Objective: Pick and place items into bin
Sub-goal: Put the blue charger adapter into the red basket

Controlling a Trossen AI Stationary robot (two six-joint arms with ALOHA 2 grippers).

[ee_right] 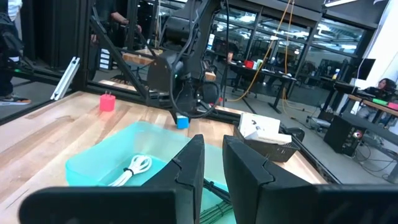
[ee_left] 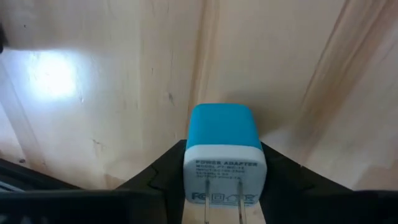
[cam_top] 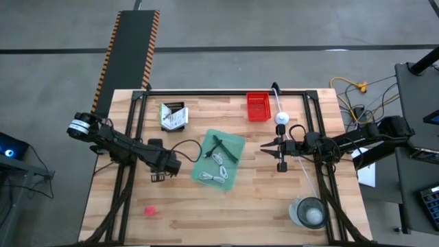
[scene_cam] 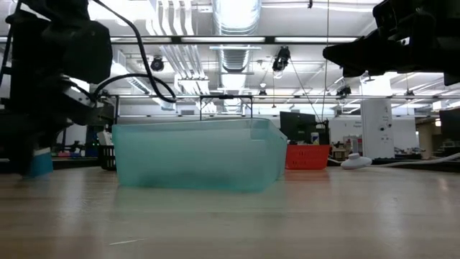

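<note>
My left gripper point(cam_top: 158, 175) stands left of the teal translucent bin point(cam_top: 219, 159), pointing down at the table, shut on a small blue and white power adapter point(ee_left: 224, 152). In the right wrist view the adapter point(ee_right: 182, 122) shows low at the table under that gripper. My right gripper point(ee_right: 211, 163) hovers at the bin's right side, fingers a narrow gap apart, holding nothing. White coiled cables point(cam_top: 215, 171) and a black bundled cable point(cam_top: 223, 148) lie on the bin's floor. A pink blob point(cam_top: 149, 210) rests on the table near its near left corner. My left gripper pinches the adapter between its two fingers point(ee_left: 163, 171), one on each side wall near the white pronged end point(ee_left: 225, 177). The fingers come from above, pointing down. The prongs face up toward the wrist and the blue end point(ee_left: 221, 121) faces the table. Whether it rests on the wood I cannot tell.
A black tray with white printed packets point(cam_top: 173, 115) sits at the far left, and a red basket point(cam_top: 258, 106) at the far side. A white rounded object point(cam_top: 281, 118) lies beside the basket. A clear round container point(cam_top: 309, 211) stands near the right corner. Bare wood lies near the bin.
</note>
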